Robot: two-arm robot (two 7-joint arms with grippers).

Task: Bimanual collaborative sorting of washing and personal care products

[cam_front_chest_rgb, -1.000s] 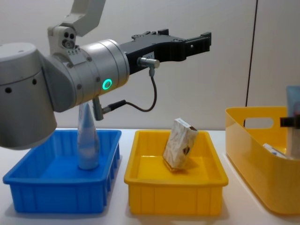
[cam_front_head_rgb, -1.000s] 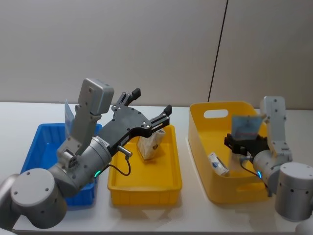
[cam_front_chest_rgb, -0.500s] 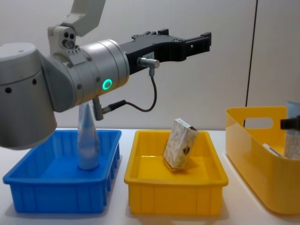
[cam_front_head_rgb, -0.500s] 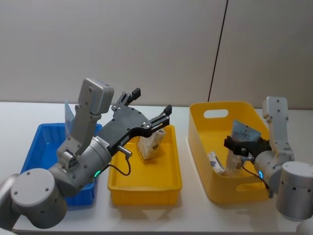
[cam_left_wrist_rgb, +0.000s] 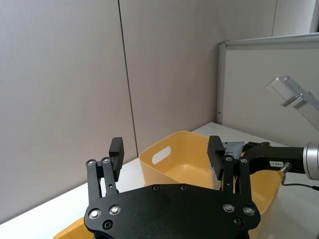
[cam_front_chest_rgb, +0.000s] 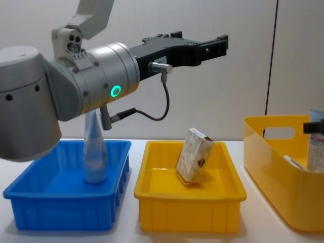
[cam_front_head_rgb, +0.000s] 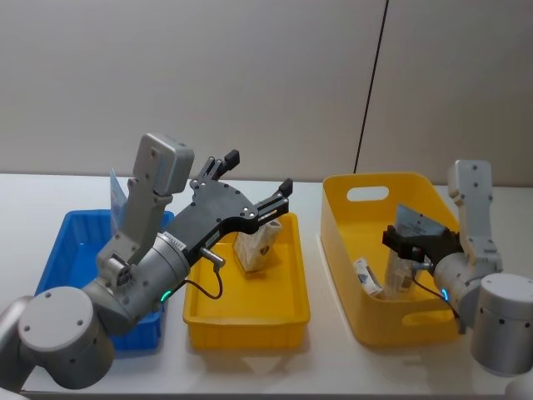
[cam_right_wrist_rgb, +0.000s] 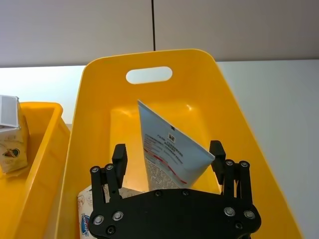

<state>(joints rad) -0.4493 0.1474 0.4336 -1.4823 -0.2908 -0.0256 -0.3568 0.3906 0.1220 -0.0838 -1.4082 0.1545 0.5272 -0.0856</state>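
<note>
White tabletop [cam_front_head_rgb: 333, 367] bears blue bin [cam_front_head_rgb: 75, 250] and yellow bins [cam_front_head_rgb: 250, 312].

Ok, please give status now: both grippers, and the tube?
Left gripper open, above tray. Right gripper open around red-banded tube, leaning in tall yellow bin.

From my chest view, the right gripper [cam_front_chest_rgb: 316, 127] and its tube [cam_front_chest_rgb: 316, 149] are cut by the frame edge. My left arm [cam_front_head_rgb: 141, 250] hides most of the blue bin's tube [cam_front_head_rgb: 117, 193].
</note>
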